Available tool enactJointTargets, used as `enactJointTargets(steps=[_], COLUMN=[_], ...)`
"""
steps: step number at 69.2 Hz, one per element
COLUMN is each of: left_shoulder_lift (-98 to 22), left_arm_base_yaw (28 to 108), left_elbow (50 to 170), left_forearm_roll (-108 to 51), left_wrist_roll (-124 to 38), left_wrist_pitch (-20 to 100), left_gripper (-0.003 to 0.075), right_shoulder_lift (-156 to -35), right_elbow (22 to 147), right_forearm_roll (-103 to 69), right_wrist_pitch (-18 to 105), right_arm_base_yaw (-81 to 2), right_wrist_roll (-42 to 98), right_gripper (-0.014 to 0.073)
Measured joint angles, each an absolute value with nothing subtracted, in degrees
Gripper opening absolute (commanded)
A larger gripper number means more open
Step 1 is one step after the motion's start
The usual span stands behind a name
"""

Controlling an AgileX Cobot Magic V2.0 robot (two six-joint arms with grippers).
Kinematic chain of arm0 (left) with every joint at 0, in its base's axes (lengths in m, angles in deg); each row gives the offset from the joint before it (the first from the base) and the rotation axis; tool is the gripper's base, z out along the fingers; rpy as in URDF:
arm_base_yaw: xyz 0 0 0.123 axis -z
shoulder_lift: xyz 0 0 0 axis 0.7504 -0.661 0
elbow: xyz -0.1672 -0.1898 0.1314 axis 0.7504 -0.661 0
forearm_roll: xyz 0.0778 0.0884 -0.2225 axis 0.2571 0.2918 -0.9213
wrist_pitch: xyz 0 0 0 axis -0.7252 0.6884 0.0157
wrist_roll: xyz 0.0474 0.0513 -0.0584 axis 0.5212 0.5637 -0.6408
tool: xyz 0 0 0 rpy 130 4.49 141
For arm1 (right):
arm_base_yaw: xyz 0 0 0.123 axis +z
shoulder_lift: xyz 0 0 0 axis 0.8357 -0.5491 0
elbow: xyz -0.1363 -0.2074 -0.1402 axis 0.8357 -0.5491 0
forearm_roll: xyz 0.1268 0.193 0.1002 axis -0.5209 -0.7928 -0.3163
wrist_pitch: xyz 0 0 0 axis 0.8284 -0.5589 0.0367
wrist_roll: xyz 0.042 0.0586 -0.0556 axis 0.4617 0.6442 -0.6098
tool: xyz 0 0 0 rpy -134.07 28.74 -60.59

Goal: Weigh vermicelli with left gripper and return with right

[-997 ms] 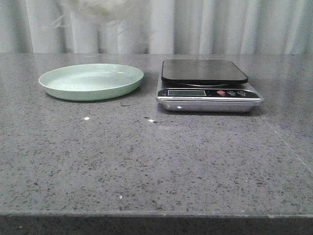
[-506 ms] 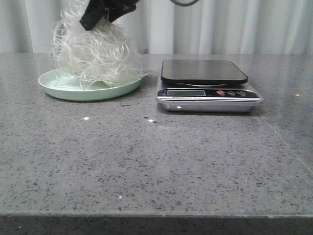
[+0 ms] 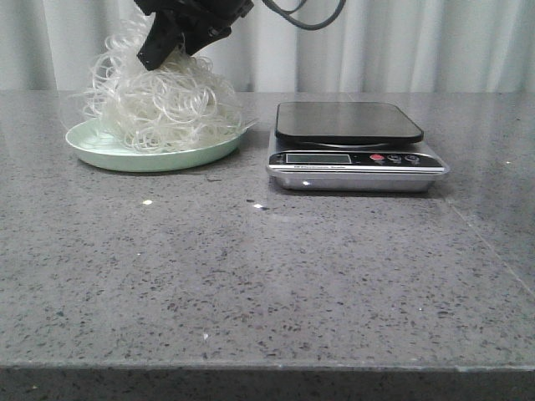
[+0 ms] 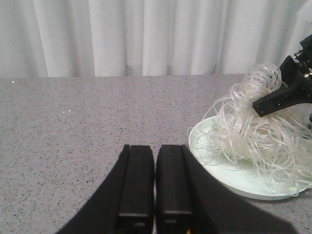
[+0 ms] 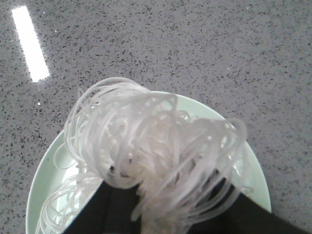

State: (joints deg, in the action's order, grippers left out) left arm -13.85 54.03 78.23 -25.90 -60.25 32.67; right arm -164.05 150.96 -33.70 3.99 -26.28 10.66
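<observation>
Beside the scale (image 3: 355, 146), vermicelli (image 3: 163, 104) overhanging plate (image 3: 109, 154) rim.

Right pincer (image 5: 146, 214) tips buried in vermicelli (image 5: 156, 146); scale display (image 3: 318, 158) unreadable

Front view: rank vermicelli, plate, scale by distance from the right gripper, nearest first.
From the right gripper:
1. vermicelli, directly under it, in contact.
2. plate, beneath the noodles, on the left of the table.
3. scale, farthest, off to the right.
</observation>
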Motion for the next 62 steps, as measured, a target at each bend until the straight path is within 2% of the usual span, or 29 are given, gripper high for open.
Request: enactJointTargets(steps=[3, 7, 43, 51, 62], left_shoulder_lift=[-13.85, -13.85, -13.85, -13.85, -13.85], left_arm_base_yaw=[54.03, 54.03, 54.03, 54.03, 54.03], left_elbow=[78.23, 78.23, 78.23, 78.23, 78.23], left_forearm_roll=[-25.90, -25.90, -25.90, -25.90, -25.90], left_wrist_roll=[-60.25, -60.25, -60.25, -60.25, -60.25], left_wrist_pitch=[32.67, 32.67, 32.67, 32.67, 32.67], left_gripper=[0.0136, 0.0136, 0.0136, 0.0136, 0.0136], right_shoulder_lift=[-164.05, -164.05, -158.48, -156.24, -153.00], right_elbow=[150.96, 150.96, 150.96, 150.96, 150.96], right_forearm_roll=[-33.70, -33.70, -33.70, -33.70, -33.48], right_wrist_pitch=[3.99, 3.99, 2.97, 2.52, 1.27], right_arm_base_yaw=[-26.28, -26.28, -26.69, -27.55, -29.85], right_wrist_roll=[10.66, 10.66, 10.79, 10.91, 11.19], right_gripper=[0.0477, 0.0498, 0.0480, 0.0381, 0.0136])
